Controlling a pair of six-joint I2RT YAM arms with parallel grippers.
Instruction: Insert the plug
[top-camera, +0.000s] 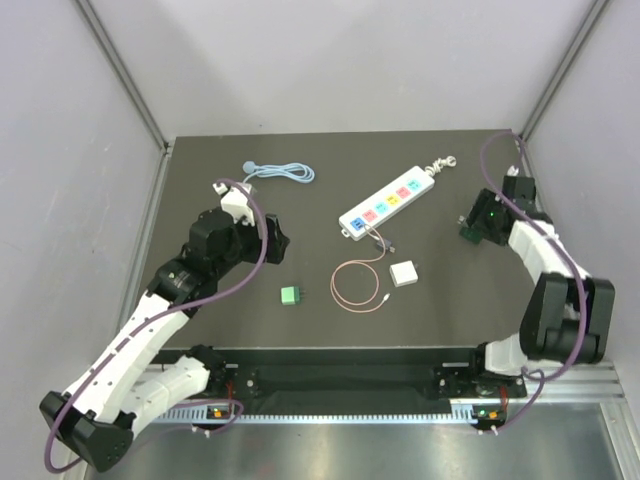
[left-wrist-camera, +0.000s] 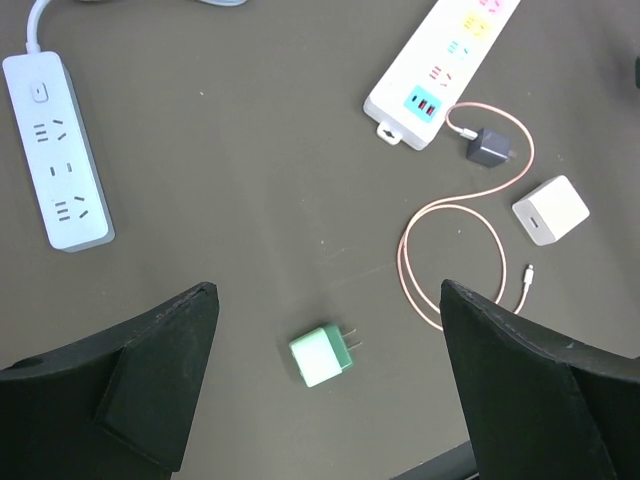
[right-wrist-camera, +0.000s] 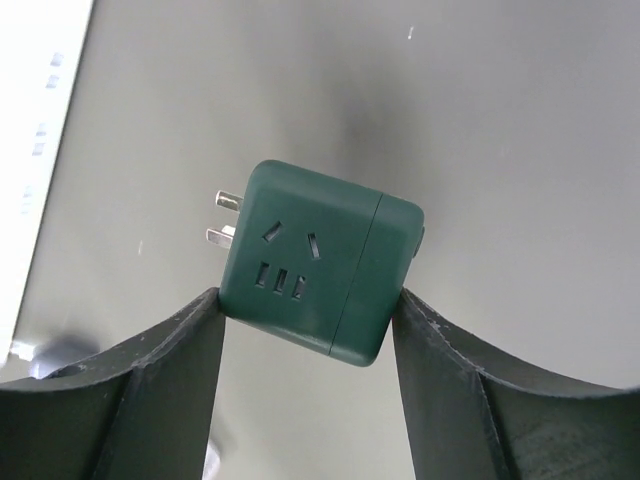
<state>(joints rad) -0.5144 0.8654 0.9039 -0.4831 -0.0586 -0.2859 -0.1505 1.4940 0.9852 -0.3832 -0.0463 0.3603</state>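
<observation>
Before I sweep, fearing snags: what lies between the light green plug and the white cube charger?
The pink cable loops between the light green plug and white cube charger; the left wrist view shows it.

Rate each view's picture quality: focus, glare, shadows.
Top external: evenly lit and sharp, with glare only on the metal rail at the near edge. Left wrist: the light green plug is crisp; the dark fingers in the foreground show little detail. Right wrist: the dark green adapter is sharp, the background soft, the left edge blown out white.
</observation>
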